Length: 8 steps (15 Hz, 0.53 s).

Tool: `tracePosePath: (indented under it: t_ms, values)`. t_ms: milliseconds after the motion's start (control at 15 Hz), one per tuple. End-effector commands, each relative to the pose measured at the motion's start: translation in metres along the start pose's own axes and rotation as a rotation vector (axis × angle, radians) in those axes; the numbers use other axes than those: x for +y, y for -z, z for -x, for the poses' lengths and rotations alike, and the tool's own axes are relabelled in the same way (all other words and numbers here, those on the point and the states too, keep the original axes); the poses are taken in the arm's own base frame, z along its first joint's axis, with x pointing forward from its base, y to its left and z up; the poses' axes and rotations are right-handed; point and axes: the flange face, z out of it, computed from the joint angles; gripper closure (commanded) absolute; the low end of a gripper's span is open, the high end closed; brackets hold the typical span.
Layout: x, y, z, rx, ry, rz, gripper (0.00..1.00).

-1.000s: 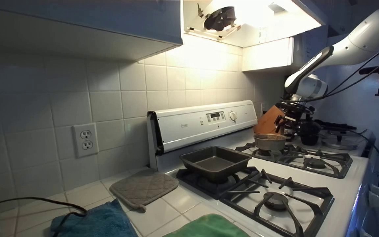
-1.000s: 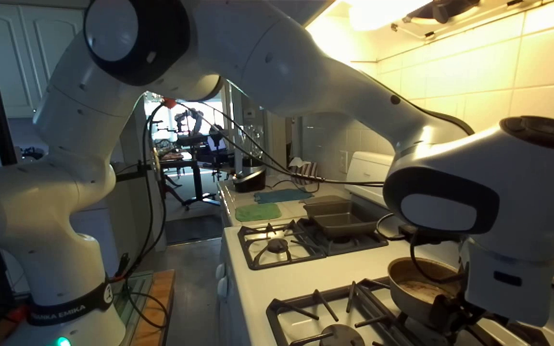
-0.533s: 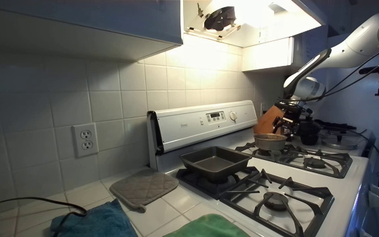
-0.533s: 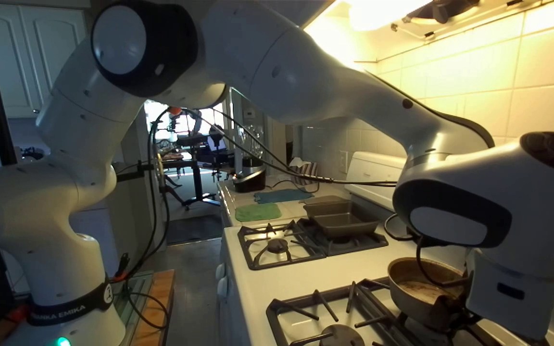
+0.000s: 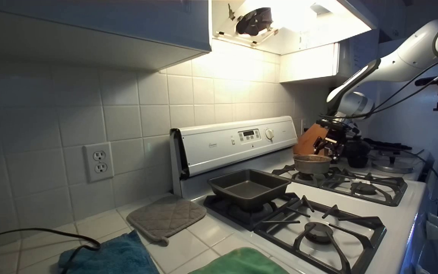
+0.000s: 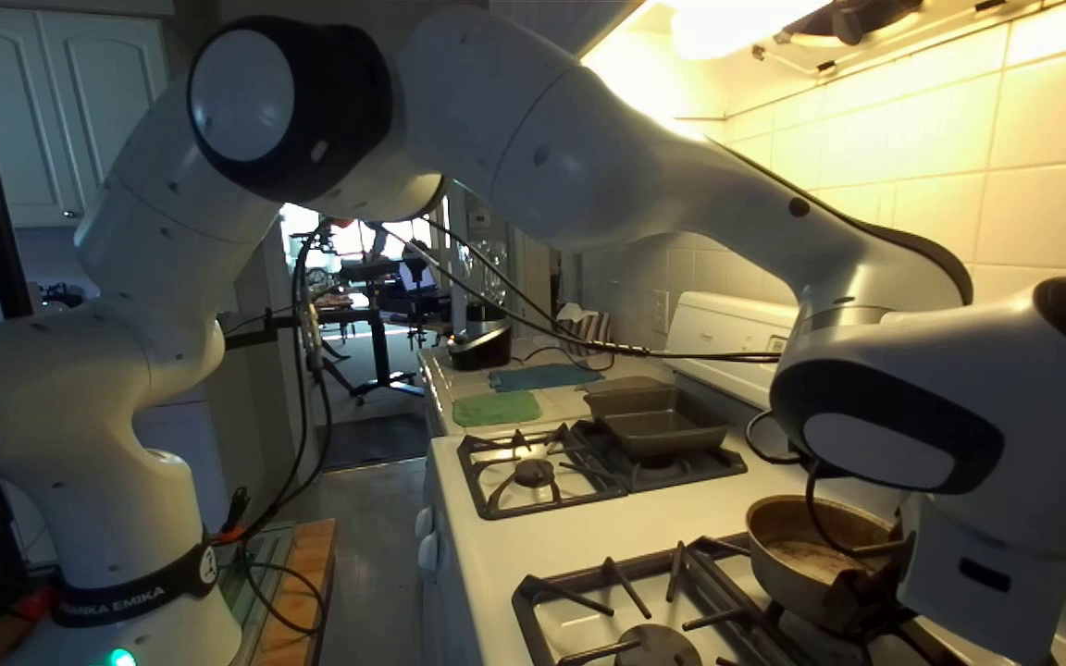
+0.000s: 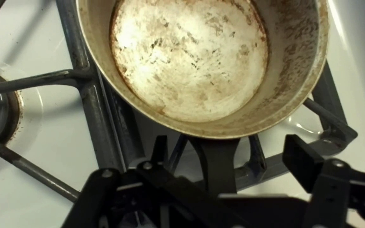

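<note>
A worn, light-metal pot [image 7: 188,63] sits on a burner grate, its inside stained brown; it shows in both exterior views, as the pot [image 5: 312,164] and the pot [image 6: 797,560]. Its dark handle [image 7: 219,164] points toward my gripper [image 7: 227,148] in the wrist view. One finger [image 7: 159,148] stands left of the handle and another finger [image 7: 301,161] to the right, with gaps on both sides. The jaws are wide apart and touch nothing that I can see. The handle's far end is hidden behind the gripper body. In an exterior view the gripper [image 5: 324,148] is just behind the pot.
A dark square baking pan [image 5: 249,186] rests on another grate. Black grates [image 6: 542,472] stick up across the stovetop. The stove's back panel [image 5: 238,142], a wooden block [image 5: 312,139] and a glass lid [image 5: 392,165] are nearby. Cables [image 6: 588,338] hang along the arm.
The arm has come down, and its hand has tilted further and shifted slightly closer to the pot. In an exterior view the wrist moved down and right. The pot stayed put.
</note>
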Motion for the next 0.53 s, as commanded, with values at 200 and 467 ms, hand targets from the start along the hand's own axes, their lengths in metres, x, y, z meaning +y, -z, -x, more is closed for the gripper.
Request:
tracePosePath:
  t_ms: [200,467]
  values:
    - [-0.0108,-0.0057,-0.0037,-0.046,-0.034,0.002,0.59]
    - [-0.0119,-0.0060,-0.0042,-0.050,-0.038,0.004,0.78]
